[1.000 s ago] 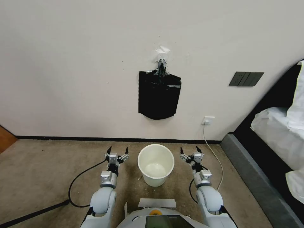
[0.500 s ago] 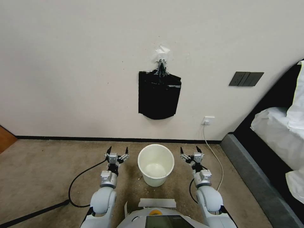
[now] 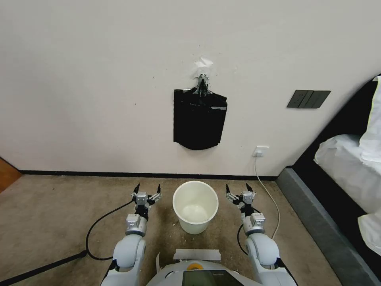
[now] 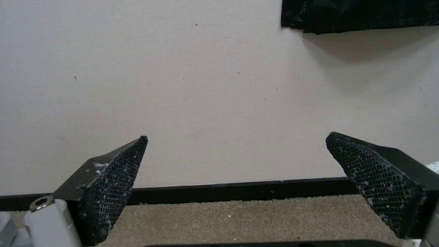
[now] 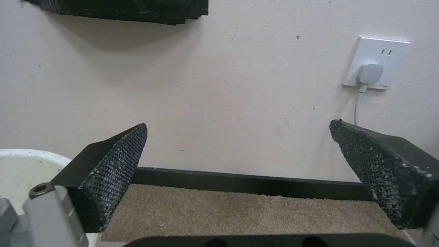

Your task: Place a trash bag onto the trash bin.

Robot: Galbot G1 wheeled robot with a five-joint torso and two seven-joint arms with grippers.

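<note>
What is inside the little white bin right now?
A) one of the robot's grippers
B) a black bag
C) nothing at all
C: the trash bin shows a bare pale inside, the black bundle of bags hangs on the wall above, and the left gripper and right gripper sit open on either side of it.

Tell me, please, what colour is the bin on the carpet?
The trash bin is plain cream-white, clearest in the head view.

The trash bin (image 3: 195,206) stood on the carpet (image 3: 59,210) between both grippers; behind it, apparently wall-hung, a bag bundle (image 3: 199,119).
</note>
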